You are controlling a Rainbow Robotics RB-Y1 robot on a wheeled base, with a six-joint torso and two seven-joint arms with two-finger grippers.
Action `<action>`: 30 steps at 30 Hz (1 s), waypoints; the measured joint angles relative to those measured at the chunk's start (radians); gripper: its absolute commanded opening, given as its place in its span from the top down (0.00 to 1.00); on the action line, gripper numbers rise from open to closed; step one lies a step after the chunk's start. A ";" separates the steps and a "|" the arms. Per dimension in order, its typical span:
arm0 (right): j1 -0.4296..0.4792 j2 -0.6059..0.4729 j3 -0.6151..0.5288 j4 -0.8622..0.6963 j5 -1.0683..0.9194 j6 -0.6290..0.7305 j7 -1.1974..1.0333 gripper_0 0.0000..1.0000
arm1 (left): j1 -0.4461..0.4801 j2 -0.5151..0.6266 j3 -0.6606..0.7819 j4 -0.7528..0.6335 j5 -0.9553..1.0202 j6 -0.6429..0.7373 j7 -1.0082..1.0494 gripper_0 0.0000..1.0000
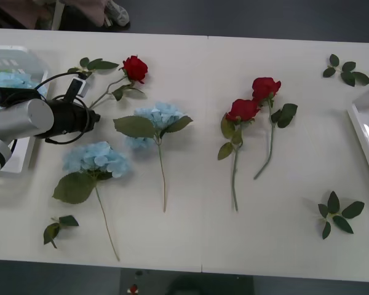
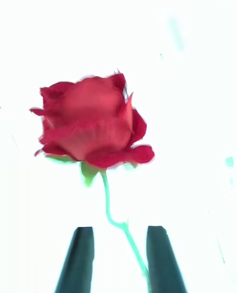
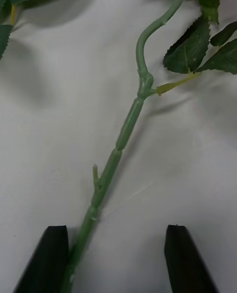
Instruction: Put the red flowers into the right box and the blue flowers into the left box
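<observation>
Black fingers (image 3: 49, 258) of the left gripper (image 3: 116, 261) are sitting spread apart w/ a green rose stem (image 3: 126, 125) running up between them, closer to one finger; not clenched on it. Front view: left arm (image 1: 24, 120) is reaching across the counter (image 1: 190, 246) from the left edge, lying roughly level, wrist pointing toward the stem of the top-left red rose (image 1: 134, 67).

Right gripper (image 2: 118, 258) is opening to let go of another red rose (image 2: 89, 120), its thin stem passing between the dark fingers (image 2: 79, 258) near one of them; they're not pinching it.

Two more red roses (image 1: 253, 101) are lying side by side mid-right on the counter. Two blue flowers (image 1: 98, 158) are lying centre-left, stems pointing toward the near edge. More blue is sitting in the left box (image 1: 12, 61) at far left. Right box (image 1: 363, 123) is showing just its rim at the right edge. Loose leaf sprigs (image 1: 339, 215) are lying about the counter.

No readable writing or labels.
</observation>
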 measured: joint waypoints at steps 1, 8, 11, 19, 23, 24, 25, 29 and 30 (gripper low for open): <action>0.000 0.000 0.004 0.000 0.000 0.000 0.001 0.00 | 0.000 0.000 0.000 0.000 0.000 0.000 0.000 0.97; 0.000 0.000 0.006 -0.114 -0.026 0.151 0.032 0.00 | -0.002 0.000 0.000 0.019 0.054 -0.001 0.000 1.00; 0.000 0.001 0.002 -0.233 -0.067 0.259 0.032 0.00 | -0.004 0.000 0.000 0.023 0.066 -0.001 0.000 1.00; -0.013 0.083 -0.038 -0.468 -0.181 0.468 -0.109 0.00 | -0.004 0.000 -0.001 0.026 0.104 -0.001 0.000 1.00; -0.035 0.152 -0.020 -0.513 -0.183 0.495 -0.166 0.00 | -0.005 0.001 -0.001 0.024 0.123 -0.001 0.000 1.00; -0.039 0.172 -0.011 -0.526 -0.183 0.495 -0.167 0.00 | -0.005 0.001 -0.001 0.021 0.125 0.000 0.000 1.00; -0.041 0.191 -0.002 -0.539 -0.183 0.491 -0.173 0.00 | -0.005 0.002 -0.001 0.013 0.125 0.000 0.000 1.00; -0.041 0.268 0.034 -0.574 -0.175 0.449 -0.252 0.00 | -0.004 0.035 -0.001 -0.083 0.145 0.050 0.000 1.00; -0.041 0.287 0.042 -0.576 -0.163 0.438 -0.264 0.00 | -0.004 0.048 -0.001 -0.115 0.171 0.076 0.000 1.00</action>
